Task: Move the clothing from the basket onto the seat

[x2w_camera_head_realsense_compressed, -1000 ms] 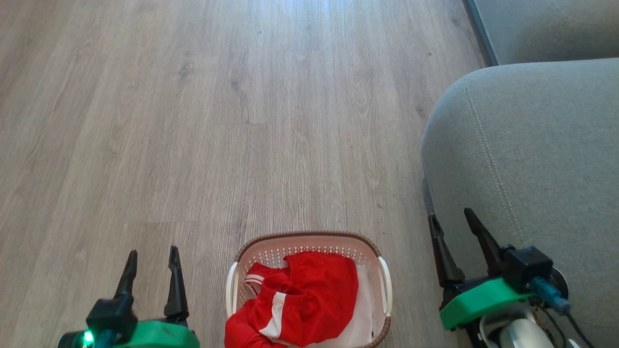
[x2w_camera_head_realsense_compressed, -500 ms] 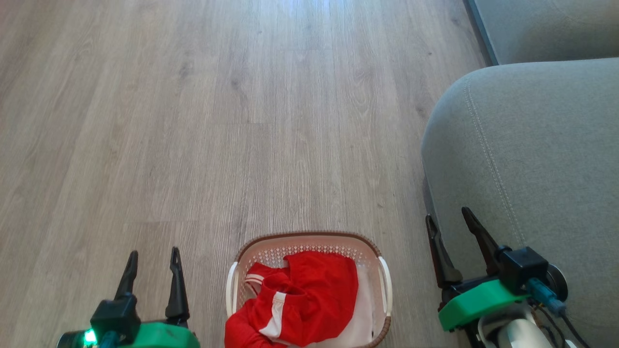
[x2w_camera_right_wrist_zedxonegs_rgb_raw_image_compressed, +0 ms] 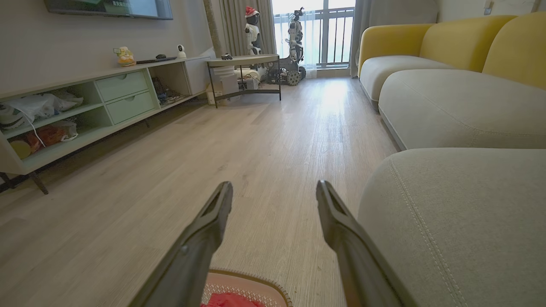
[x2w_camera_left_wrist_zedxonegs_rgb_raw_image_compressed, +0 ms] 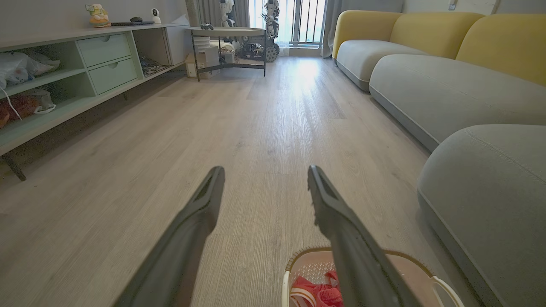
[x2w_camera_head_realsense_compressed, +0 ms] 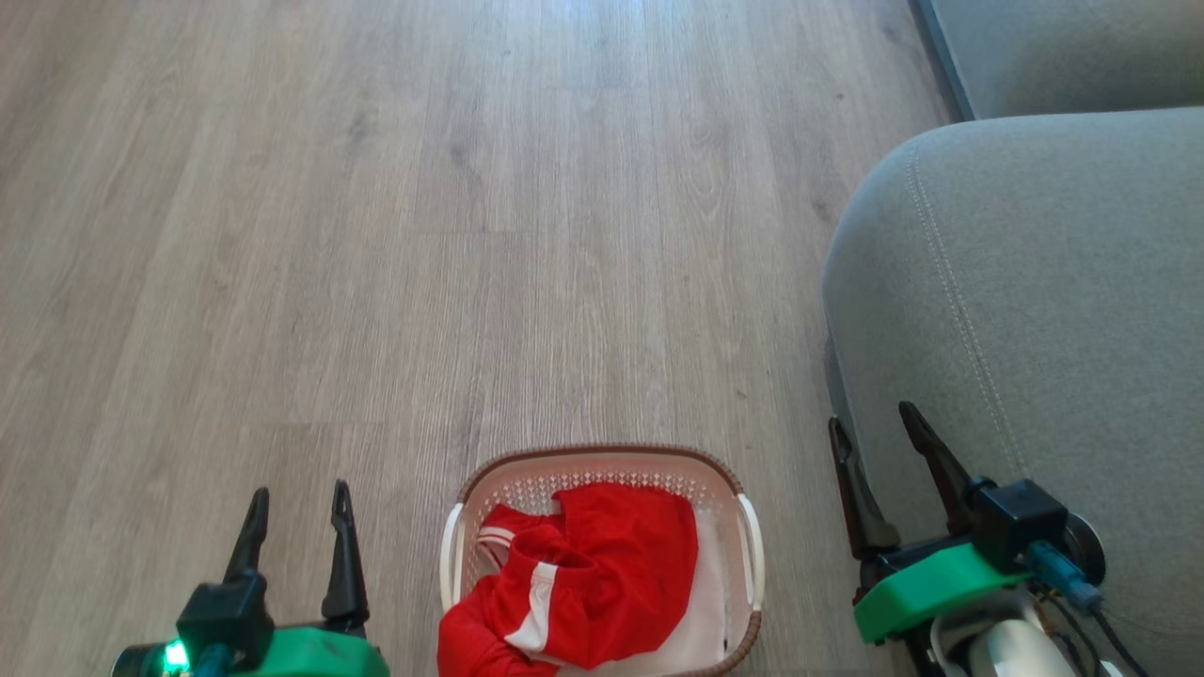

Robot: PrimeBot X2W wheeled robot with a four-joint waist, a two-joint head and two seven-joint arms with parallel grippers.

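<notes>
The red clothing [x2w_camera_head_realsense_compressed: 583, 574] lies crumpled inside the basket [x2w_camera_head_realsense_compressed: 602, 452] — heaped toward its left wall. The basket stands on the wooden floor [x2w_camera_head_realsense_compressed: 376, 235], near the grey seat's [x2w_camera_head_realsense_compressed: 1035, 282] rounded edge. The left gripper [x2w_camera_head_realsense_compressed: 299, 489] and right gripper [x2w_camera_head_realsense_compressed: 869, 415] hover either side of it — both spread wide, holding nothing.

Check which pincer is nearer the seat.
Right. The right pincer is right beside the seat, at its edge. The left pincer is on the far side of the basket from it, over the floor.
</notes>
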